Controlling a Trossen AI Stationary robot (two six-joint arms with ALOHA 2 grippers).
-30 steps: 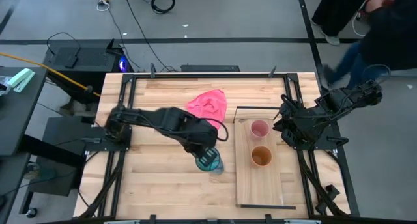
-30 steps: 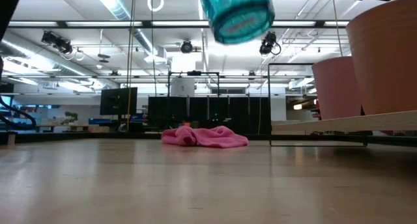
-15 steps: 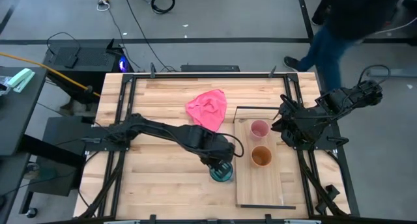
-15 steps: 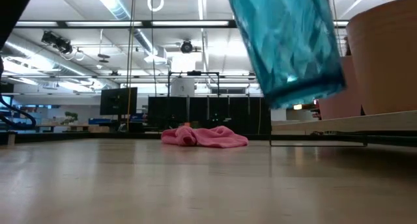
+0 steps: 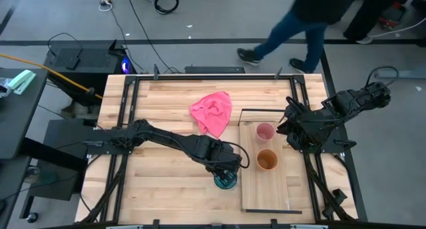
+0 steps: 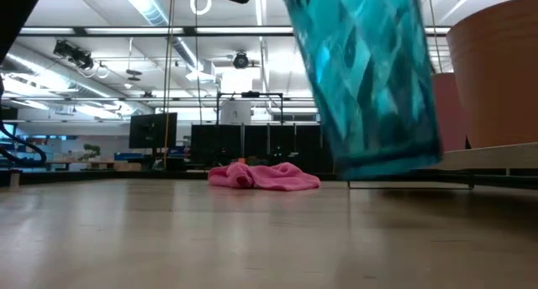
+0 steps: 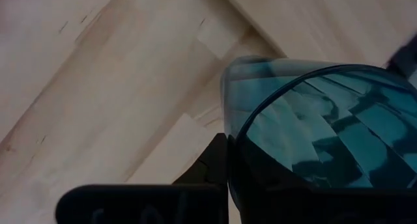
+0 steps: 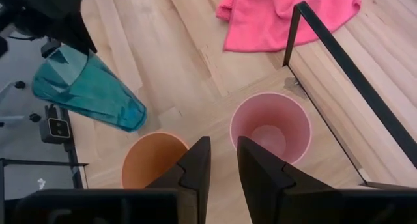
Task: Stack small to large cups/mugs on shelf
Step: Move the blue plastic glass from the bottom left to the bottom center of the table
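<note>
The glossy teal cup hangs from my left gripper, which is shut on it just off the left edge of the shelf. The cup fills part of the low view and shows tilted in the right wrist view. The shelf is a light board with a black wire frame at its far end. On the board stand the pale pink cup and, nearer, the orange-brown cup, both mouth up. My right gripper waits open above the shelf's right side, nothing between its fingers. My left gripper holds the teal cup by its wall at the rim. One finger lies on the outside; the other shows inside the cup's mouth. The fingers come from above, pointing steeply down. The cup hangs tilted, mouth toward the gripper, its base just clear of the table.
A crumpled pink cloth lies on the slatted tabletop beyond the left arm, left of the shelf's frame. Bare wood lies left of the teal cup. A person walks on the floor past the table's far edge.
My left gripper has sunk and gone toward the table's near edge and the shelf, still shut on the teal cup. The cup has come down from high above the table to just over it, most of the way in the first half second. The person behind has walked leftward.
</note>
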